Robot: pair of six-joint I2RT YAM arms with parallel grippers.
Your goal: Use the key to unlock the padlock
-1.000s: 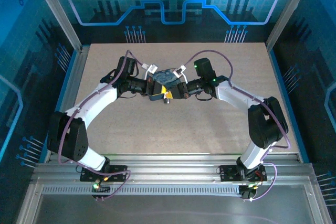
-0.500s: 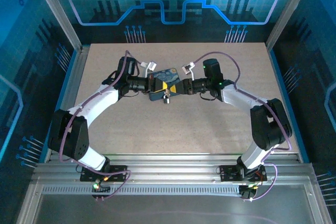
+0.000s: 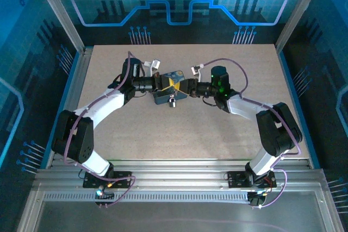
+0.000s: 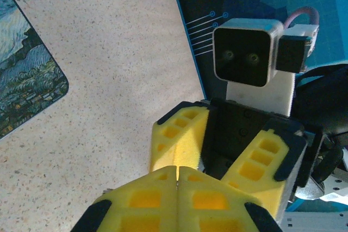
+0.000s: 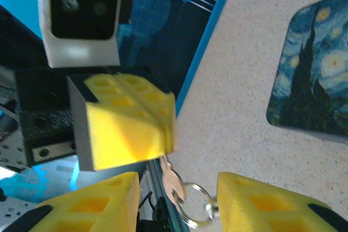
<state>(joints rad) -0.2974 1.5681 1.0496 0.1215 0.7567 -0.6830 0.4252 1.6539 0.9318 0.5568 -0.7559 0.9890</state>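
Both the left end effector [image 3: 168, 83] and right end effector [image 3: 183, 86] meet over the far-middle box [image 3: 161, 98] on the table [image 3: 217, 129]; left wrist: its pads [image 4: 147, 199] pressed together; right wrist: those pads pinch the key [image 5: 173, 186], right fingers [image 5: 255, 202] spread wide beside it.

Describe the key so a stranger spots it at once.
On the speckled tan table lies a rectangular Starry Night box. By it, the left hand pinches a silver metal key in its shut yellow foam pads. Unlike the foam around it, it is shiny metal, with a wire ring hanging from it.
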